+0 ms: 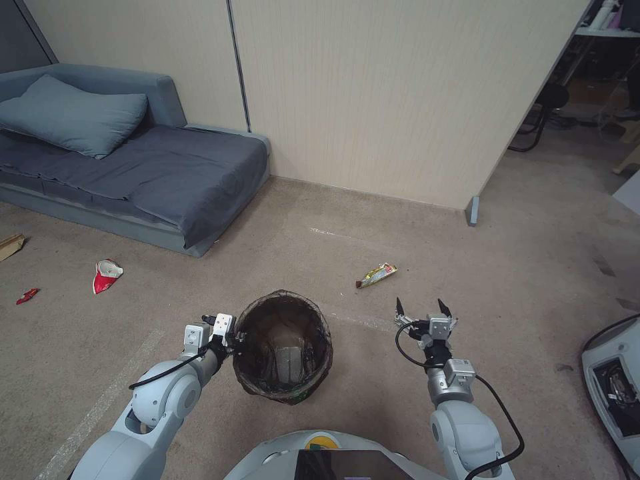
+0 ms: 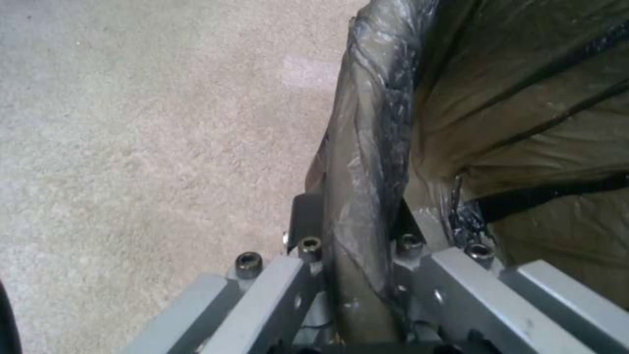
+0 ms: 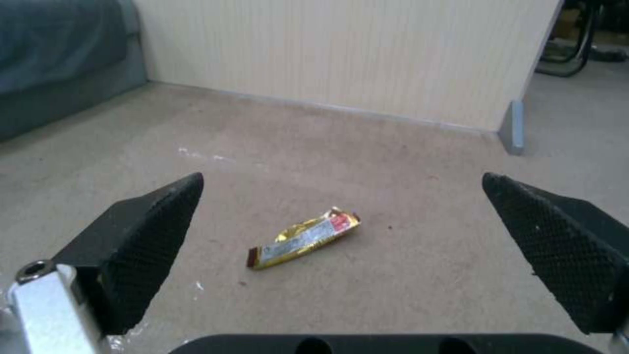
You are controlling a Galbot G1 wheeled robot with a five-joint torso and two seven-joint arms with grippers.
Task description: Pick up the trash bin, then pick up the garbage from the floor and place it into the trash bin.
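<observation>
In your head view, the trash bin (image 1: 283, 347) sits low in the middle, right in front of the robot's body, its dark bag folded over the rim. Your left gripper (image 1: 230, 337) is at the bin's left rim, clamped on it. Your right gripper (image 1: 421, 311) is out to the right of the bin with its black fingers spread apart, pointing toward a yellow snack wrapper (image 1: 377, 274) that lies on the floor (image 1: 467, 267) just ahead of it, near the beige partition wall (image 1: 400, 93). More garbage lies well off to the left, near the grey sofa (image 1: 133, 167): a red-and-white wrapper (image 1: 105, 275), a small red scrap (image 1: 27, 295) and a brown paper piece (image 1: 10, 245) at the picture's edge.

In your left wrist view, the left gripper (image 2: 363, 275) has its metal fingers on either side of the bin's bag-covered rim (image 2: 367, 147), closed against it, with carpet to one side and the bag's inside to the other.

In your right wrist view, the right gripper (image 3: 344, 231) is wide apart and holds nothing; the yellow snack wrapper (image 3: 304, 238) lies on the carpet between the two black fingertips (image 3: 147, 236), farther out and not touched by either.
</observation>
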